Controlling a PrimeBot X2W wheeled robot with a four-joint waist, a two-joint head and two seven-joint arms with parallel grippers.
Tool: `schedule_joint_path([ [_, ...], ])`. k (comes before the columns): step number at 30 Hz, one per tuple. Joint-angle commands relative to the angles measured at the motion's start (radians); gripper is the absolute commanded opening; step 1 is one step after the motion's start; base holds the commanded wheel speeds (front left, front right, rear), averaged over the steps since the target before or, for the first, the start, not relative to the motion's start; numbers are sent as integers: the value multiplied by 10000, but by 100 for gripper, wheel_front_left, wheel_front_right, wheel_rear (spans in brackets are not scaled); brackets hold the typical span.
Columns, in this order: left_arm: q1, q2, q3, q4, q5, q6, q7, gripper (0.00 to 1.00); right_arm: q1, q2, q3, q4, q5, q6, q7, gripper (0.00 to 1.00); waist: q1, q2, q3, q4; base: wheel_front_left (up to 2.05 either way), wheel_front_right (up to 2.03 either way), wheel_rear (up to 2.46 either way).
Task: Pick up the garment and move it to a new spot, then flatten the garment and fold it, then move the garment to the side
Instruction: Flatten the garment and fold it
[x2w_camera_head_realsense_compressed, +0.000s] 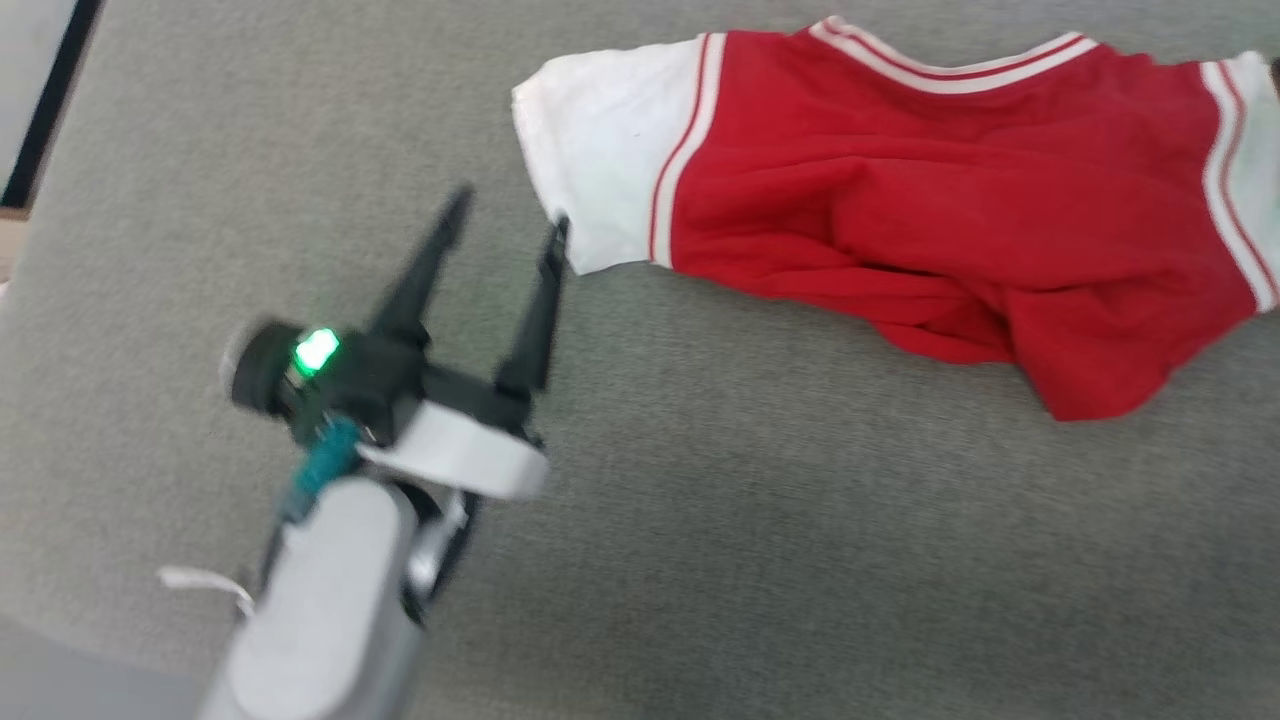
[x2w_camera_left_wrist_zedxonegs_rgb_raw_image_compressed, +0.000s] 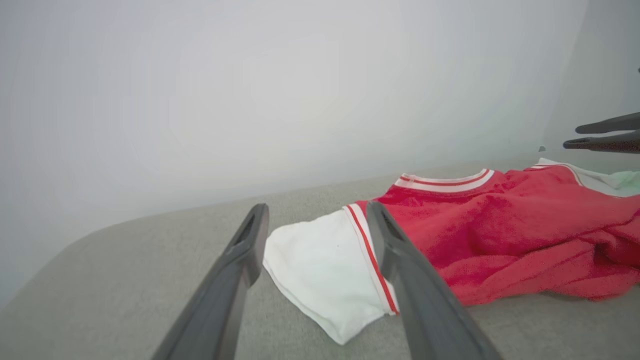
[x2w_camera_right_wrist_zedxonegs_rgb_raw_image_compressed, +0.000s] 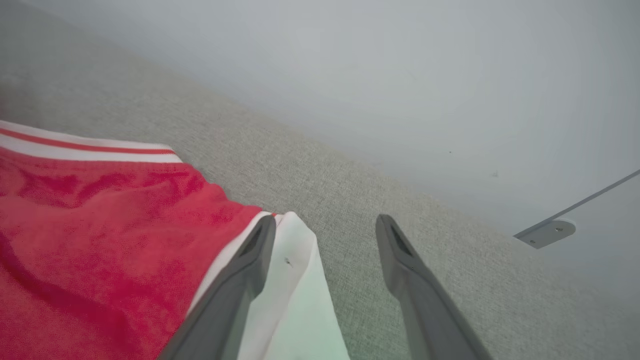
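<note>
Red garment (x2w_camera_head_realsense_compressed: 930, 230) lies rumpled near the grey surface's (x2w_camera_head_realsense_compressed: 700, 560) far edge. Left gripper (x2w_camera_head_realsense_compressed: 511, 212) is spread wide just beside one white sleeve, right gripper (x2w_camera_right_wrist_zedxonegs_rgb_raw_image_compressed: 326, 222) wide and empty at the other.

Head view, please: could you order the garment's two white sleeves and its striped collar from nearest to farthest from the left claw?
1. White sleeve on the robot's left, just beside the left claw.
2. Striped collar, top middle of the garment.
3. White sleeve on the robot's right, at the view's right edge.
</note>
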Motion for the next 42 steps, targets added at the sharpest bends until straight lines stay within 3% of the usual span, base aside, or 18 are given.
schedule_joint_path([
  [1, -587, 375, 34, 81, 220, -204, 3, 100, 276, 81, -89, -255, 250, -5, -465, 100, 0, 0, -238, -366, 0, 0, 0],
  [5, -1924, 1256, -21, 243, 94, -679, 966, 100, 743, 6, -353, -1193, 789, -5, -1299, 100, 0, 0, -382, -1089, 0, 0, 0],
  [6, -2709, 1805, -211, 473, -64, -841, 1690, 100, 1043, -58, -579, -1816, 1075, -3, -1574, 100, 0, 0, -371, -1523, 0, 0, 0],
  [8, -3399, 2195, -452, 866, -695, -919, 2528, 100, 1393, -164, -868, -2490, 1362, -3, -1758, 100, 0, 0, -308, -1977, 0, 0, 0],
  [17, -6719, 5115, -3814, 2623, -4582, -913, 6124, 100, 3487, -364, -2470, -5293, 2012, -3, -2039, 100, 0, 0, 272, -3827, 0, 0, 0],
  [21, -7783, 5828, -4876, 3683, -5863, -915, 7774, 100, 4279, -312, -3018, -6064, 1798, -3, -2047, 100, 0, 0, 496, -4409, 0, 0, 0],
  [31, -8762, 6840, -5635, 5485, -7684, -916, 10348, 100, 5483, -58, -4194, -6884, 1209, -3, -1732, 100, 0, 0, 802, -4995, 0, 0, 0],
  [35, -8630, 6790, -5706, 5787, -8488, -917, 11235, 100, 5876, 104, -4685, -7216, 916, -3, -1447, 100, 0, 0, 834, -4900, 0, 0, 0],
  [40, -8465, 6564, -5977, 5474, -9052, -918, 11511, 99, 5987, 204, -5202, -7749, 503, -3, -848, 100, 0, 0, 934, -4607, 0, 0, 0],
  [42, -8496, 6432, -6067, 5219, -9251, -920, 11410, 59, 5857, 219, -5346, -7974, 363, -3, -556, 100, 0, 0, 1045, -4466, 0, 0, 0],
])
